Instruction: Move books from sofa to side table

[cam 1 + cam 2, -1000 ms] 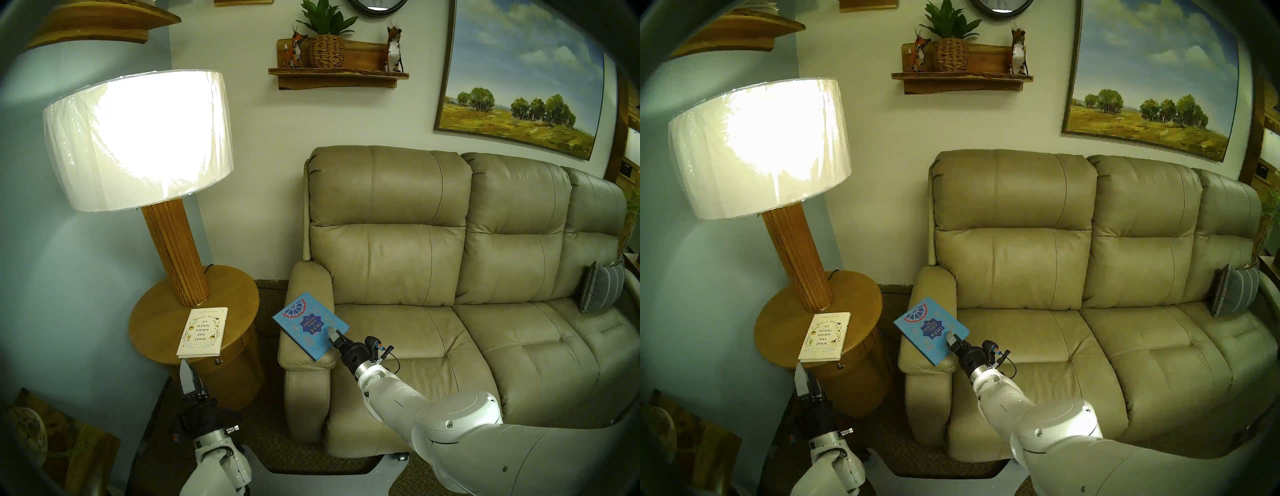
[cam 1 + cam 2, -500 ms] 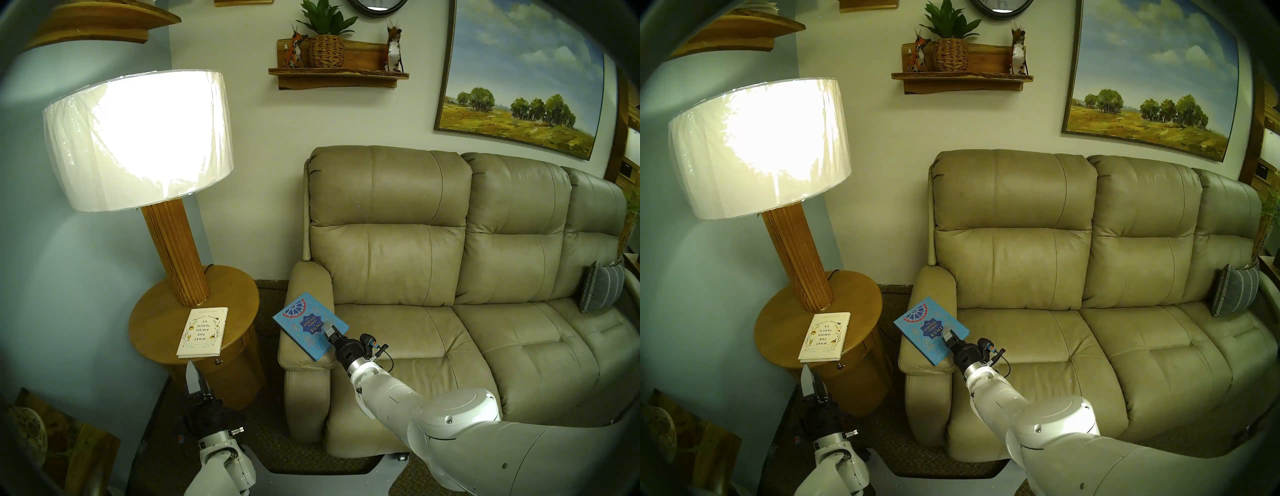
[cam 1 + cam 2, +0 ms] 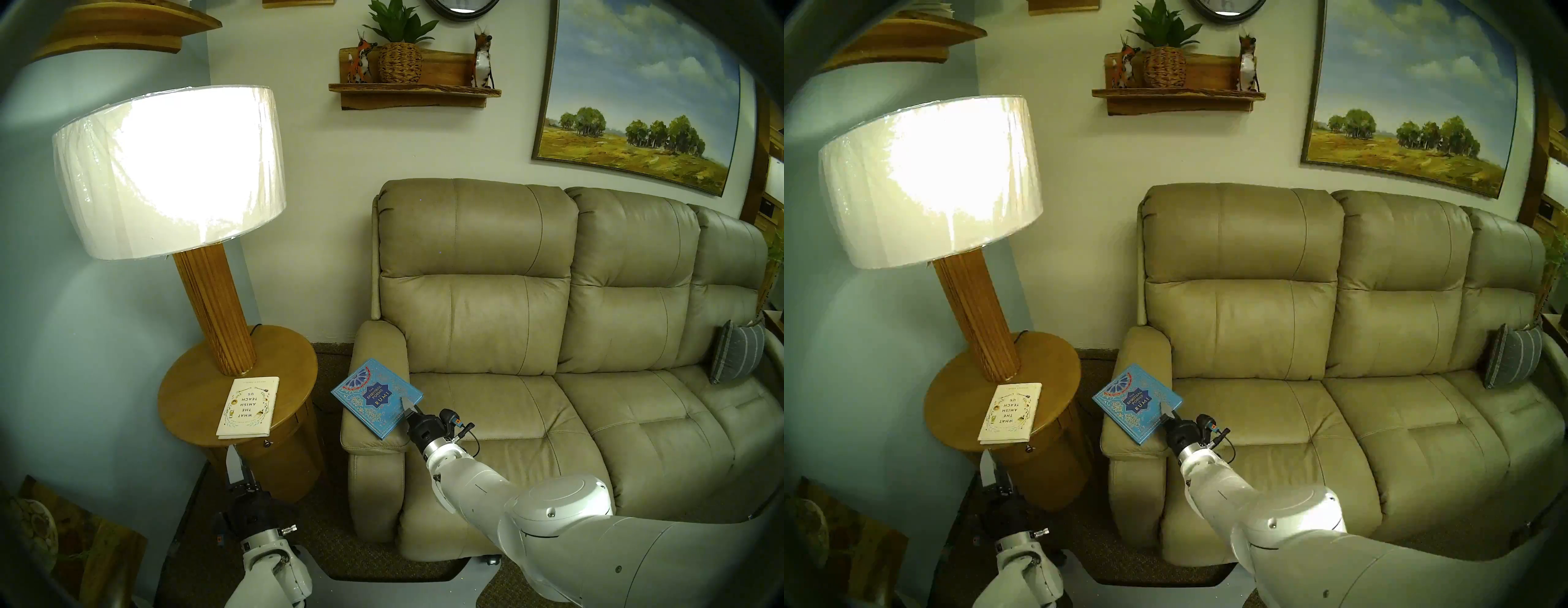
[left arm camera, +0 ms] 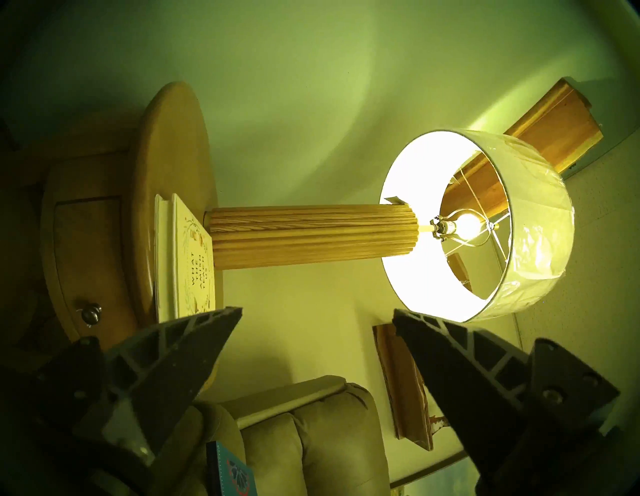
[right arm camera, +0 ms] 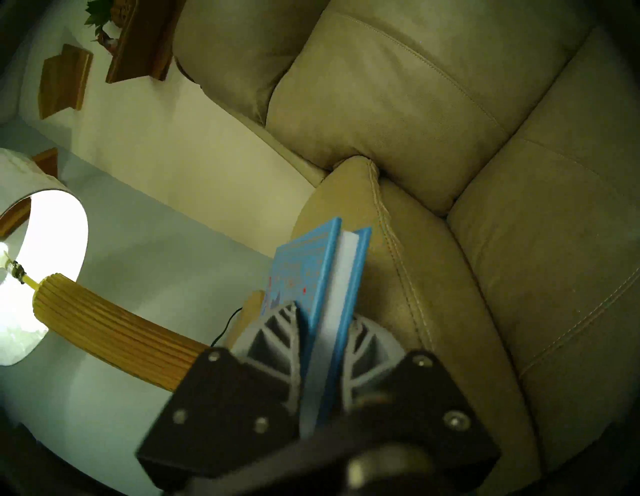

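Head stereo left view shows the tan leather sofa (image 3: 530,339) along the wall, with the round wooden side table (image 3: 186,390) standing just beside its left armrest (image 3: 373,441). A lit lamp (image 3: 169,170) on a ribbed wooden column occupies the rear of the tabletop. The cream-white book (image 3: 248,407) lies flat at the front edge of the tabletop, cover up, near the lamp base. The blue Rumi book (image 3: 375,397) sits over the top of the armrest, cover up, its left corner projecting past the armrest's outer edge toward the table. The right gripper (image 3: 409,407) is clamped on the near right edge of the blue book; in the right wrist view, one finger (image 5: 277,332) presses the front cover and the other presses the back cover, page block between them. The left gripper (image 4: 317,317) is in front of the table's front edge, jaws spread wide and empty, near the drawer knob (image 4: 89,313).
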You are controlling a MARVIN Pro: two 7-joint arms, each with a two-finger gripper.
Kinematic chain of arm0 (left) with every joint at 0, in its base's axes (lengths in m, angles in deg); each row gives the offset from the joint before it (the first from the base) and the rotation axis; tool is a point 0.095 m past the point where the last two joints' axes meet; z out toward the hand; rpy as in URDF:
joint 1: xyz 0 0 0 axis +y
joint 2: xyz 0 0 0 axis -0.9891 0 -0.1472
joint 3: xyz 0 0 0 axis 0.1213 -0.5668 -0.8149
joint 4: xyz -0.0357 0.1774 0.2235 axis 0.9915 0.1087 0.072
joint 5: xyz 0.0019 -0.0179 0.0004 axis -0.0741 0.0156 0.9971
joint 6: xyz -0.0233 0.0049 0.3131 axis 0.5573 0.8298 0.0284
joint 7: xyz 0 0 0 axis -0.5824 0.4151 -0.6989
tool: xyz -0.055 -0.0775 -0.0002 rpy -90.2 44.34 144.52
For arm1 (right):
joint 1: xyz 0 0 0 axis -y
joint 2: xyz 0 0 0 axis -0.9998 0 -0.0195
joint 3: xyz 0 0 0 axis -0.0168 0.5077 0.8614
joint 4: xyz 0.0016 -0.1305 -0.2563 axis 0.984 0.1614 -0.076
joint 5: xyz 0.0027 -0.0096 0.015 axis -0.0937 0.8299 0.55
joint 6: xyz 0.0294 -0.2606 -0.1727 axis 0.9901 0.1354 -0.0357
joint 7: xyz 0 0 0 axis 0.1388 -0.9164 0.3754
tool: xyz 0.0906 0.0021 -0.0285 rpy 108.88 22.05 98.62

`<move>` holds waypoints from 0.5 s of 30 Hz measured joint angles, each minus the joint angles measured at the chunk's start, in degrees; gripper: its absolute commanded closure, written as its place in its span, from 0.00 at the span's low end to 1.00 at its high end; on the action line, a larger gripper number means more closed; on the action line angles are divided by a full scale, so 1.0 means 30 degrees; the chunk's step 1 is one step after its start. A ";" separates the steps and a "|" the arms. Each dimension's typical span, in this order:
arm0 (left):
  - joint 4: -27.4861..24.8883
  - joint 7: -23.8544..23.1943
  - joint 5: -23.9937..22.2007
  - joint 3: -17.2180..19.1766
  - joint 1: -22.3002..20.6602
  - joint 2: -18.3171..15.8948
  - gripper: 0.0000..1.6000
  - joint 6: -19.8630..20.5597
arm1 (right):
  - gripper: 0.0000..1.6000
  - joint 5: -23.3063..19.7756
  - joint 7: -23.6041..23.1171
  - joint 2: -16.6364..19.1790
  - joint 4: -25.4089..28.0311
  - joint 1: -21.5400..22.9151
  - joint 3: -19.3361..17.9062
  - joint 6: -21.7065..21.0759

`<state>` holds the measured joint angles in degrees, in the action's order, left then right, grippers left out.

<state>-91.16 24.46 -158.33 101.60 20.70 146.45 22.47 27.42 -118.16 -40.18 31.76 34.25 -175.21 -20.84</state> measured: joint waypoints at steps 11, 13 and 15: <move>-0.1146 -0.0007 -0.0054 -0.0164 0.0631 0.0010 0.00 0.0686 | 1.00 -0.0831 -0.2882 0.0367 0.0046 -0.0232 -0.0203 -0.1303; -0.1267 -0.0013 -0.0052 -0.0250 0.0738 0.0060 0.00 0.0755 | 1.00 -0.0932 -0.3153 0.0385 0.0076 -0.0275 -0.0204 -0.1516; -0.1437 -0.0013 -0.0052 -0.0389 0.0922 0.0147 0.00 0.0875 | 1.00 -0.1113 -0.3690 0.0383 0.0123 -0.0356 -0.0205 -0.1904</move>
<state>-95.47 24.42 -158.48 100.43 23.47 146.89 25.10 24.08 -129.23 -39.03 32.13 33.18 -175.82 -26.55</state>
